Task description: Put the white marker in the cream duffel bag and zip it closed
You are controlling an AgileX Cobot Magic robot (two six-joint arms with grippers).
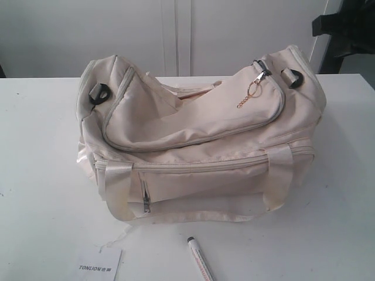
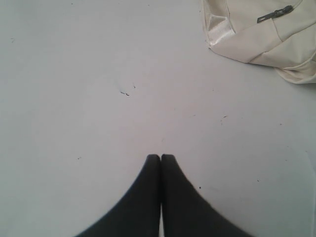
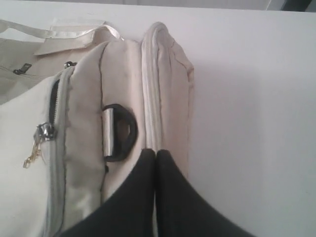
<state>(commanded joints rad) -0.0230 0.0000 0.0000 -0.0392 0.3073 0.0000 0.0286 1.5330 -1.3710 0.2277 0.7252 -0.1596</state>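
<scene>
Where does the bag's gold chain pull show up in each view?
Exterior view: gold chain pull hangs on the cream duffel bag, on its top flap, upper right.
Left wrist view: not in it; only a bag corner.
Right wrist view: on the zipper, near the black ring.
Shared landmark: the bag.

— Right claw (image 3: 156, 154)?
— Over the duffel bag (image 1: 199, 134)'s end, the ring (image 3: 118, 132) just beside its tips.
— Left claw (image 2: 160, 158)?
— Over the table (image 2: 98, 98), the bag's corner ahead, apart. The marker (image 1: 199, 260) lies on the table before the bag.
</scene>
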